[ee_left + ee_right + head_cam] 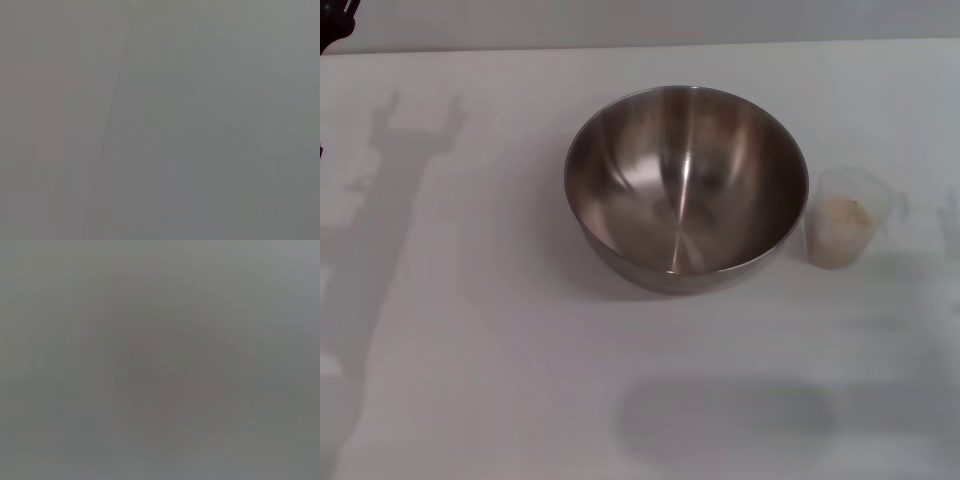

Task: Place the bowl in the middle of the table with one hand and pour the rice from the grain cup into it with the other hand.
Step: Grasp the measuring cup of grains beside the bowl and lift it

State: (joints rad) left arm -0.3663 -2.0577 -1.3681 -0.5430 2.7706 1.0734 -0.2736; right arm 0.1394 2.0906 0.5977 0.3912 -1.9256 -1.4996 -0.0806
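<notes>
Item one: the bowl (pixel 686 188), stainless steel, round and deep, standing upright on the counter (pixel 470 350) near the middle of the head view, a little toward the far side. We record its brushed inside as bare metal with bright streaks of reflection; no grains lie in it.

Item two: the grain cup (pixel 843 231), small, translucent plastic, upright on the counter just beside the bowl on the robot's right. We cannot tell whether its wall touches the bowl's rim or stands a sliver apart. A faint side handle shows on the cup's right.

Item three: the rice (pixel 844 216), pale beige grains heaped inside the grain cup, filling the lower part and visible through the wall.

Item four: the counter itself, plain white, carrying both pieces. We note on it a forked grey shadow along the left side and a soft oblong shadow near the front edge.

Item five: a dark fragment of arm (pixel 338 22) at the far left corner of the head view, well apart from the bowl. The left hand is spread open. We do not see the right hand in any view, so whether it is spread or closed cannot be told. Both wrist views show us only a flat grey blur with nothing we can make out.
</notes>
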